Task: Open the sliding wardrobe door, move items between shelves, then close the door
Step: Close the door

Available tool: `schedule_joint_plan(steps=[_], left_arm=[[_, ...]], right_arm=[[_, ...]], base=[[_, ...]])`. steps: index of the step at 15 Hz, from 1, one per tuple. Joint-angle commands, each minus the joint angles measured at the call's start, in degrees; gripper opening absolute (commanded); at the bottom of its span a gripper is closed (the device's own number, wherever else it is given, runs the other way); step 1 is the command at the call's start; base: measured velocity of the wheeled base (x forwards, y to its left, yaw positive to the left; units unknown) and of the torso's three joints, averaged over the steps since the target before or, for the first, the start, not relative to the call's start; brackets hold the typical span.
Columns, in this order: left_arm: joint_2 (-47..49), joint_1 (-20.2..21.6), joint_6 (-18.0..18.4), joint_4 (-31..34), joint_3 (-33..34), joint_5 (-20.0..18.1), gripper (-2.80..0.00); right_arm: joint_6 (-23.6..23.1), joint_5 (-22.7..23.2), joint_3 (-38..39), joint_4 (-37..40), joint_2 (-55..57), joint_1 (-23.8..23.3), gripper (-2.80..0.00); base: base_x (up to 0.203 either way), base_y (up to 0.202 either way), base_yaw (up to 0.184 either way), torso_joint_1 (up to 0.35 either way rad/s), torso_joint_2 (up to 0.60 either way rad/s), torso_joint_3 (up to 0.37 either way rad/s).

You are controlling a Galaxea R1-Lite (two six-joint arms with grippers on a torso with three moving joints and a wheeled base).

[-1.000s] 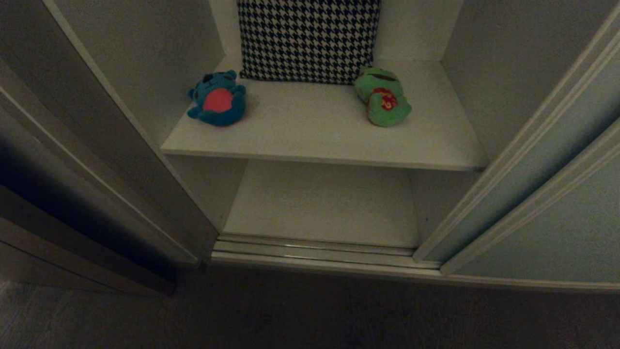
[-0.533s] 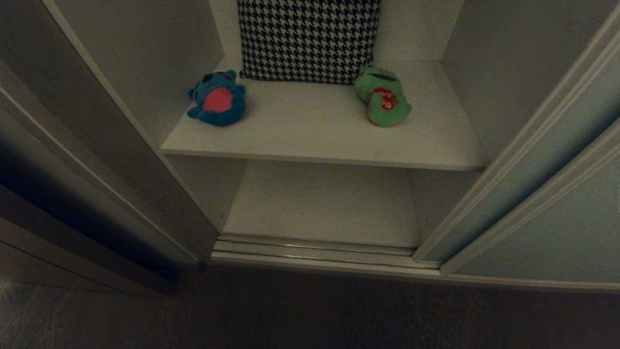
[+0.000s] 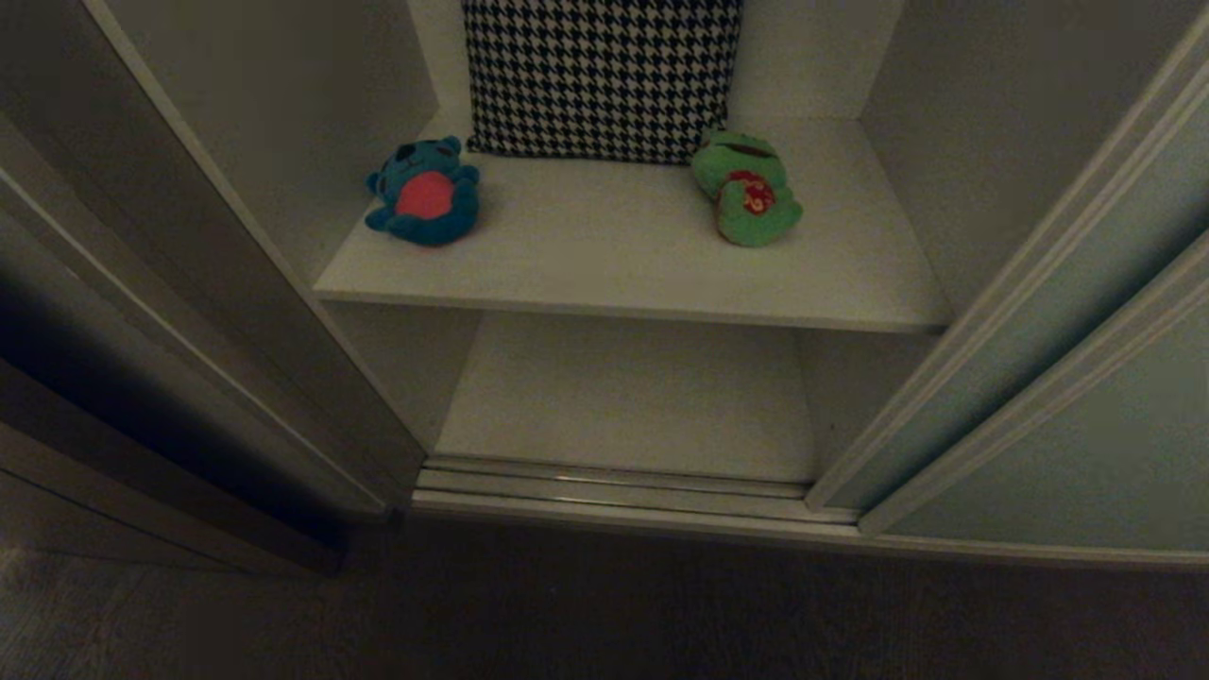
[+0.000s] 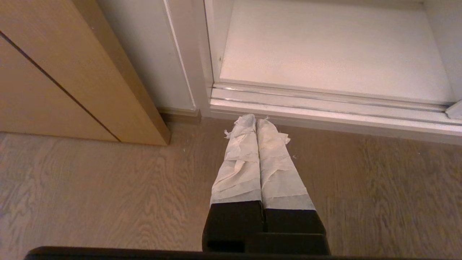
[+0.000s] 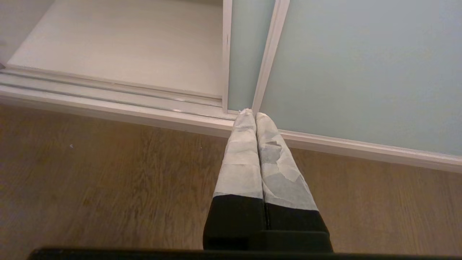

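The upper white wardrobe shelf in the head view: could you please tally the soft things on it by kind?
Small plush toys: 2, the blue one with a red belly and the green frog with a red patch
Black-and-white houndstooth pillows: 1
Total: 3, all on the upper white wardrobe shelf

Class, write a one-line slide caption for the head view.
Open wardrobe: blue plush and green frog on upper shelf.

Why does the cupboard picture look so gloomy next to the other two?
Head view: dim, the floor almost black, though the toys stay readable. Left wrist view: bright, warm, the gripper sharp. Right wrist view: equally bright, the door evenly lit, no glare.
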Motion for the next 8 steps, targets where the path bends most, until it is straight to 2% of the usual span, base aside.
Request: schedule_joint_plan(steps=[1, 6, 8], left_arm=[[0.08, 0.01, -0.03, -0.03, 0.0, -0.01, -2.8], [0.08, 0.0, -0.03, -0.03, 0.0, -0.01, -2.8], [0.08, 0.0, -0.03, -0.03, 0.0, -0.01, -2.8]], right_arm=[[0.49, -0.16, -0.43, 1.1, -0.03, 0.01, -2.8], [-0.52, -1.06, -2.38, 2.6, -0.03, 0.01, -2.8], [-0.11, -0.76, -11.74, 5.36, 2.92, 0.05, -2.8]], base=[[0.0, 0.0, 0.0, 0.0, 0.0, 0.0], [0.0, 0.0, 0.0, 0.0, 0.0, 0.0], [0.0, 0.0, 0.0, 0.0, 0.0, 0.0]])
